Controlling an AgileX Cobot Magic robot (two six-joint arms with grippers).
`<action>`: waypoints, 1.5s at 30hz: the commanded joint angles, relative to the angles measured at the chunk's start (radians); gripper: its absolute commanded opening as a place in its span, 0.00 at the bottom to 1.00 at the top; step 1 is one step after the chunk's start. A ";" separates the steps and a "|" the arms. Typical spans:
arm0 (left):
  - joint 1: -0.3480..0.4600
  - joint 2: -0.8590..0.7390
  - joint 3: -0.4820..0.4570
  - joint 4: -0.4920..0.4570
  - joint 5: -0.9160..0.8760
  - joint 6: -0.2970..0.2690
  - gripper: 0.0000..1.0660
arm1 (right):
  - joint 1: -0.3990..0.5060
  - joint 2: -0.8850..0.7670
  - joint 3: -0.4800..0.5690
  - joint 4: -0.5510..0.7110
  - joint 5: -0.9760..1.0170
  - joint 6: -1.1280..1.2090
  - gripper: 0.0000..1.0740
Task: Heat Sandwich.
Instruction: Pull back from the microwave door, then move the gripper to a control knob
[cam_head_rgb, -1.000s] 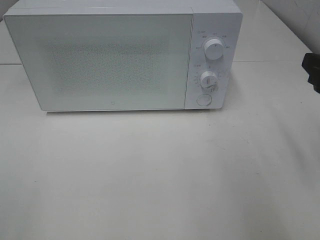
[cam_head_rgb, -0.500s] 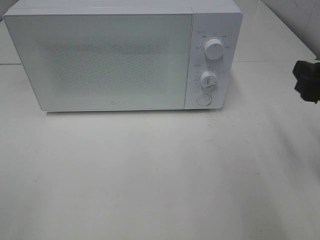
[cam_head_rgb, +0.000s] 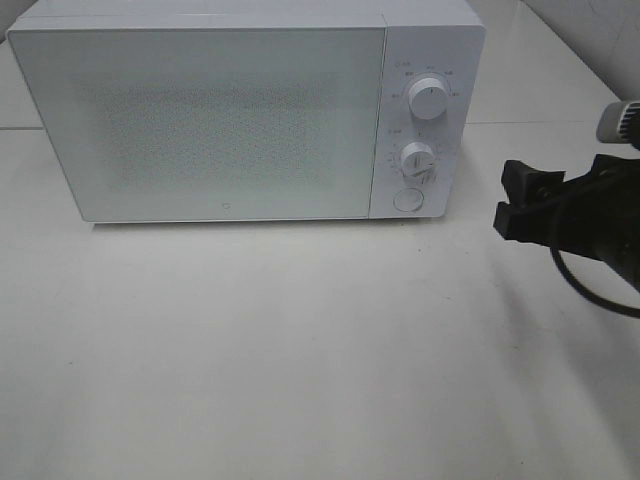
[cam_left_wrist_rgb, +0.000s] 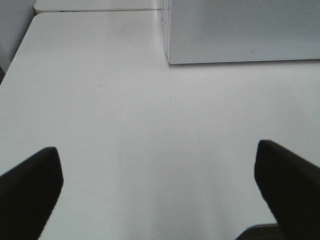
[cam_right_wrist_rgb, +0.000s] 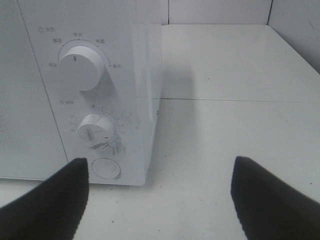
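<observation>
1. Exterior high view: right gripper (cam_head_rgb: 510, 198), jaws spread and empty, sits just right of the microwave (cam_head_rgb: 220, 120), facing its round button (cam_head_rgb: 406, 200).
2. Left gripper (cam_left_wrist_rgb: 157, 185), jaws wide and empty, is farther off.
3. Sandwich: nowhere visible; door closed.

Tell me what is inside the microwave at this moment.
The door of the microwave is shut, and its speckled panel shows nothing through it. Whether the sandwich is inside cannot be seen; none shows on the table.

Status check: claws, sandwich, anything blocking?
Left claw open, empty. Right claw open, facing microwave controls. Sandwich not in view. Microwave door shut.
</observation>
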 joint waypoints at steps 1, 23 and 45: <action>0.001 -0.020 0.001 -0.002 -0.010 -0.005 0.94 | 0.045 0.029 0.001 0.029 -0.063 -0.017 0.71; 0.001 -0.020 0.001 -0.002 -0.010 -0.005 0.94 | 0.177 0.304 -0.175 0.207 -0.135 -0.038 0.71; 0.001 -0.020 0.001 -0.002 -0.010 -0.005 0.94 | 0.161 0.517 -0.398 0.199 -0.107 -0.009 0.71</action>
